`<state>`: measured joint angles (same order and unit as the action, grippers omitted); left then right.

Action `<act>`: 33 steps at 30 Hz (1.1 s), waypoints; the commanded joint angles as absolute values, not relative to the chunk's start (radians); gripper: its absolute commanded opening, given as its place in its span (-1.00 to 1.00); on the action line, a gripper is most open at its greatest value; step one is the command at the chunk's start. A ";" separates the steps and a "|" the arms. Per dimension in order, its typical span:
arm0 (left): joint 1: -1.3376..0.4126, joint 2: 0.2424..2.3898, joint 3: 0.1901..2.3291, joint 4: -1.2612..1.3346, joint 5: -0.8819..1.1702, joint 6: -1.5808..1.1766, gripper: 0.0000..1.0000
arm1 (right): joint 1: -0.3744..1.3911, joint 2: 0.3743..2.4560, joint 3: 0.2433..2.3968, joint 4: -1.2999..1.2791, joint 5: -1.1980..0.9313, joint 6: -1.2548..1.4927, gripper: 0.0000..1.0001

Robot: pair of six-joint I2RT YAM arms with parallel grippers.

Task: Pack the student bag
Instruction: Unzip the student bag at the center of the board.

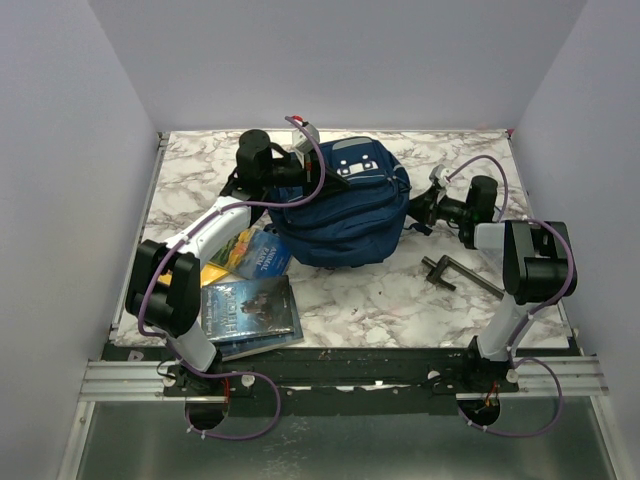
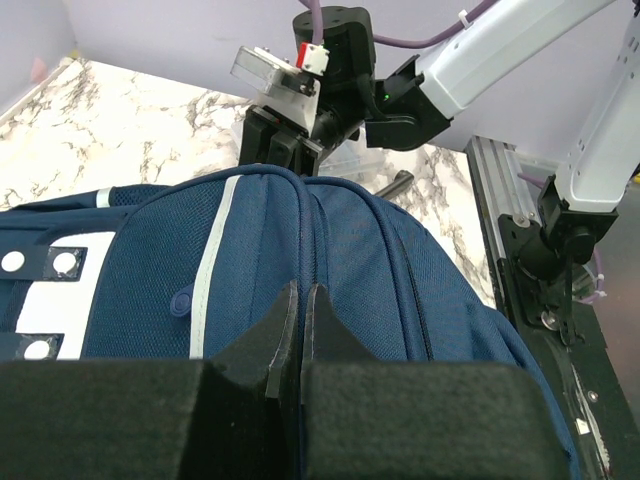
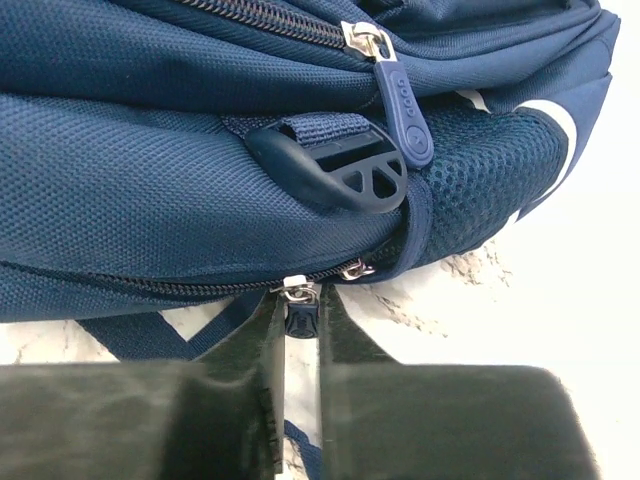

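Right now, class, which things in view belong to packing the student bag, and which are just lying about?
Job: navy blue fabric backpack; its dark zipper pull, in the right gripper; probably the glossy-covered books.
Lying about: black T-shaped metal tool, likely.

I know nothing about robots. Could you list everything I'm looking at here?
bag: one, navy with grey stripes, middle of the table
zip pull: one, dark, on the bag's lower zip
books: at least two, one yellow and blue, one dark, left of the bag
T-shaped tool: one, black, right of the bag
table: one, white marble pattern
left gripper: one, black, shut, against the bag
right gripper: one, black, shut on the zip pull
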<state>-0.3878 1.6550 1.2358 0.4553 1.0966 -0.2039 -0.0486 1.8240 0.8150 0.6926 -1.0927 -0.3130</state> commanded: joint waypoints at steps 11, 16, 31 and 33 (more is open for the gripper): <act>-0.387 1.654 1.236 0.574 0.914 -0.134 -1.00 | 0.000 1.667 0.848 0.310 -0.764 -0.348 -0.99; -0.429 1.686 1.209 0.574 0.750 -0.030 -1.00 | 0.144 1.622 0.896 0.085 -0.315 -0.212 -0.99; -0.484 1.797 1.267 0.571 0.582 -0.062 -1.00 | 0.232 1.312 0.893 -0.364 -0.172 0.022 -0.99; -0.521 1.799 1.269 0.572 0.559 -0.069 -1.00 | 0.292 1.317 0.912 -0.395 -0.181 0.087 -0.99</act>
<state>-0.4747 1.7866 1.2201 0.4999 0.6971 -0.0631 0.2043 1.3308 0.8772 -0.2459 -0.1631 -0.0486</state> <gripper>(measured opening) 0.014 0.058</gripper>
